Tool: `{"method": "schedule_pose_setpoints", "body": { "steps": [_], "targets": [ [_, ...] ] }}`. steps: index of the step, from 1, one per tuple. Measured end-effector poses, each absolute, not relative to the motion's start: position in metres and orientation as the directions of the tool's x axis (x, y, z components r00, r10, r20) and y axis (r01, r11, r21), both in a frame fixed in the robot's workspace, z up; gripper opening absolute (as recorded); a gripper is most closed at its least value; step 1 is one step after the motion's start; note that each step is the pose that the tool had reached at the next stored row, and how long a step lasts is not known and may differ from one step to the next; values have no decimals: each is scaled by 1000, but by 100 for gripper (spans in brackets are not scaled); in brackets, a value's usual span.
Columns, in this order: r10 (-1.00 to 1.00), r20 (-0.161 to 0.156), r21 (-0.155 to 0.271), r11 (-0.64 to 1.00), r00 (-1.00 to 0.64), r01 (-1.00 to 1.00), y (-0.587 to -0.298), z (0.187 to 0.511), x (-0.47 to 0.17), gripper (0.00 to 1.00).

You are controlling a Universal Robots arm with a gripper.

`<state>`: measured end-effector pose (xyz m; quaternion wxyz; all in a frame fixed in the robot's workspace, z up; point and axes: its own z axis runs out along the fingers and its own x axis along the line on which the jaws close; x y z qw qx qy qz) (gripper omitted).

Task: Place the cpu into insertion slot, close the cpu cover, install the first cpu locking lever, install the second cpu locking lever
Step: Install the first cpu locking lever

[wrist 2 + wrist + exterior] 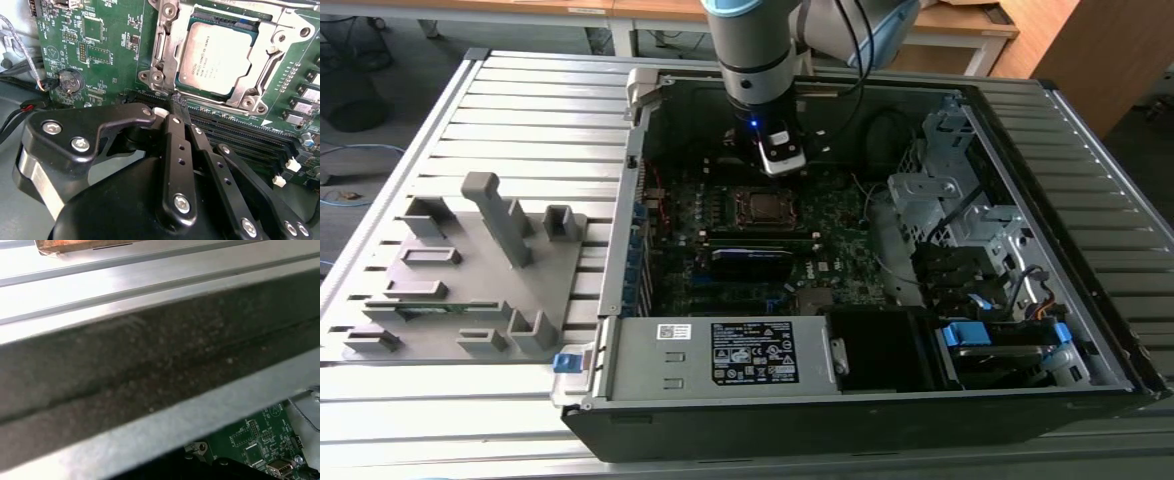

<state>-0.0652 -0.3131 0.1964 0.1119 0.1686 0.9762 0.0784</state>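
The cpu (216, 56), a flat square chip with a dull grey metallic top, lies seated in the insertion slot (187, 89) on the green motherboard (110, 55), as the second wrist view shows. The cpu cover (265, 67), a thin silver frame with a square window, lies flat around the chip, so the chip's top shows through the window. Placing the chip and closing the cover both look done. A silver bar runs along one side of the socket and may be a locking lever (161, 47); whether either lever is latched cannot be told, so that part of the task is judged still open. The gripper (172, 112) hangs just beside the socket, over the long black memory slots (240, 132), with its black fingers (177, 145) pressed together and nothing held between them. In the exterior view the arm (754, 50) reaches down into the open computer case (1067, 240), with the gripper (782, 158) just above the socket (761, 205). A grey fixture tray (467, 270) sits well apart, toward the exterior view's left.
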Motion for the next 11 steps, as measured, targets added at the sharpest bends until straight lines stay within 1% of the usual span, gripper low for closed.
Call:
{"method": "schedule_pose_setpoints", "body": {
  "steps": [11],
  "targets": [
    [347,-192,191,931,-918,312,-313,193,-64,11]
  ]
}}
